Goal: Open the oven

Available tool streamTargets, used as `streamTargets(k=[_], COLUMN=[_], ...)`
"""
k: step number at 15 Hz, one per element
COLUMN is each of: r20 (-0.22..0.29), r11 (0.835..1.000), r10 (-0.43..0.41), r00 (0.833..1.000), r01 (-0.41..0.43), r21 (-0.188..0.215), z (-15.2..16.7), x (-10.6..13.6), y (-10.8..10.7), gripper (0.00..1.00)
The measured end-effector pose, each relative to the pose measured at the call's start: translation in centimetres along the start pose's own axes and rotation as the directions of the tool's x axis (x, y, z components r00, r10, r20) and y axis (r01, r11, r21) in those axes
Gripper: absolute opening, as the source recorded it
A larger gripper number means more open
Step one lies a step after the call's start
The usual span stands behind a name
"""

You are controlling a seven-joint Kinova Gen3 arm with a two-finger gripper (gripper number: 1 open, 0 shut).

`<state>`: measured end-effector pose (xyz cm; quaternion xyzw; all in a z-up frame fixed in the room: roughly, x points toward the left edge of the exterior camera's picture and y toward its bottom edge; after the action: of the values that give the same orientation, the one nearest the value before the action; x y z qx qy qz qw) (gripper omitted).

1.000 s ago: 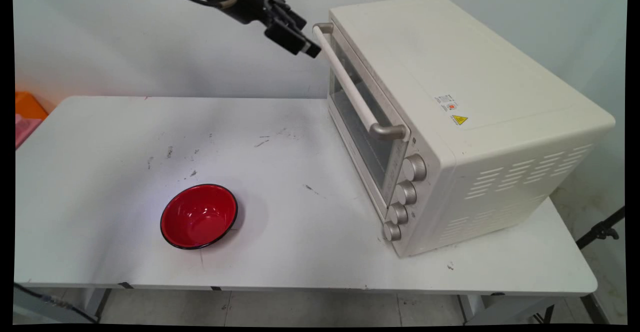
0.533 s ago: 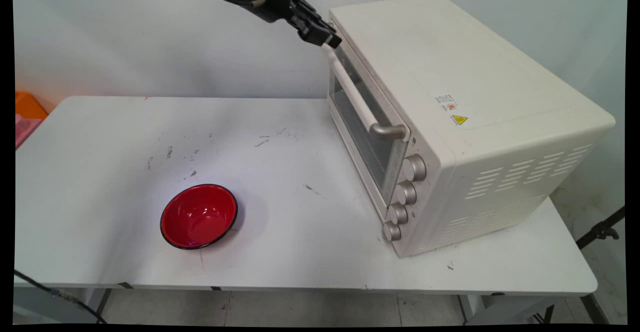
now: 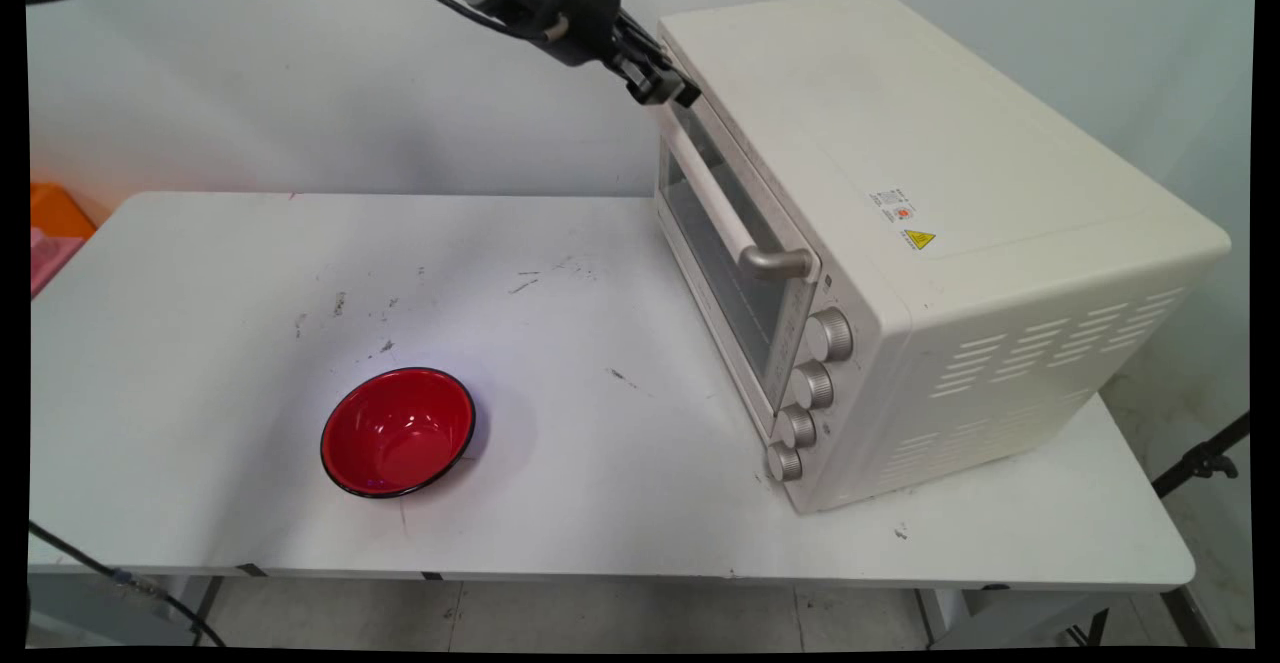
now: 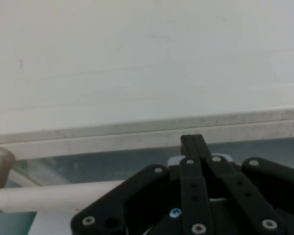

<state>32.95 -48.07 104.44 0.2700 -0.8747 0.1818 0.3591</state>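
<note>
A cream toaster oven (image 3: 930, 143) stands on the right of the white table (image 3: 560, 273), its glass door (image 3: 725, 263) closed and facing left. My gripper (image 3: 682, 95) is shut, with nothing seen between its fingers. Its tip is at the far upper end of the door's long handle (image 3: 708, 188). In the hand view the joined fingertips (image 4: 192, 140) rest against the door's top edge, while the handle bar (image 4: 49, 198) runs across below them and behind the linkage. A red bowl (image 3: 398, 431) with a black rim sits empty, far from the gripper, near the table's front left.
Several knobs (image 3: 808, 398) run down the oven front near the table's front edge. An orange and pink box (image 3: 50, 228) shows beyond the table's left end. A black stand (image 3: 1200, 458) is off the table's right side. A wall is close behind the oven.
The gripper has travelled right from the open space left of the oven to the far upper end of the door handle. Oven and bowl have not moved.
</note>
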Motion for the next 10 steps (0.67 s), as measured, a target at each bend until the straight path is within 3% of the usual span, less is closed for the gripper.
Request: streamTargets(k=[10], r20=[0.031], r11=[1.0], r10=[0.008], r00=[0.999], r01=[-0.008], r21=[0.007], z=[3.3], x=[-0.4], y=[1.1], gripper=[0.0])
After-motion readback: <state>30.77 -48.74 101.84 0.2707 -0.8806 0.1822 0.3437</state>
